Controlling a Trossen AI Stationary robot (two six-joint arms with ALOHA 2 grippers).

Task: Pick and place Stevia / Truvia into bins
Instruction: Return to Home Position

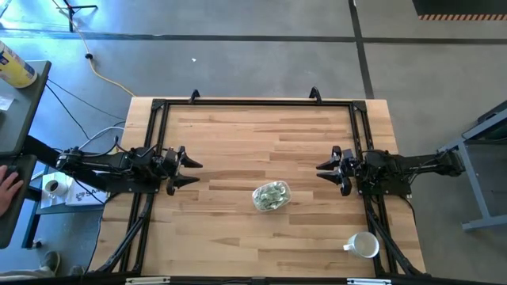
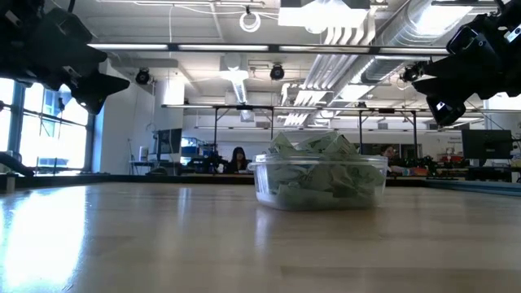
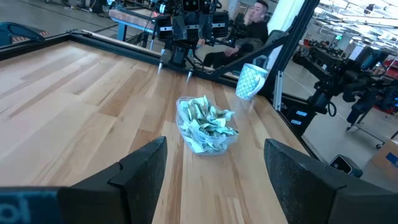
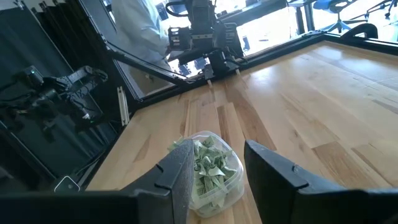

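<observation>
1. The clear container (image 1: 257,199) is sitting on the wooden table (image 1: 238,134), and every place below is being given from it.
2. The Stevia packets (image 1: 272,194) are lying inside the container in a loose, crumpled heap. In the low view they are poking up above its rim.
3. The left gripper (image 1: 193,172) is hovering well apart from the container, out toward the left arm's edge of the table. Its fingers are standing wide apart and are gripping nothing.
4. The right gripper (image 1: 320,172) is hovering on the opposite side of the container, somewhat nearer to it than the left one. Its fingers are parted by a moderate gap and are holding nothing.
5. In the low view both grippers are hanging higher than the container's rim, one off to each side of it, neither touching it.
6. Each gripper is pointing inward toward the container, which is showing between the fingers in both wrist views.
7. A white mug (image 1: 364,245) is standing apart from the container, on the right arm's side of it and toward the table's near corner.
</observation>
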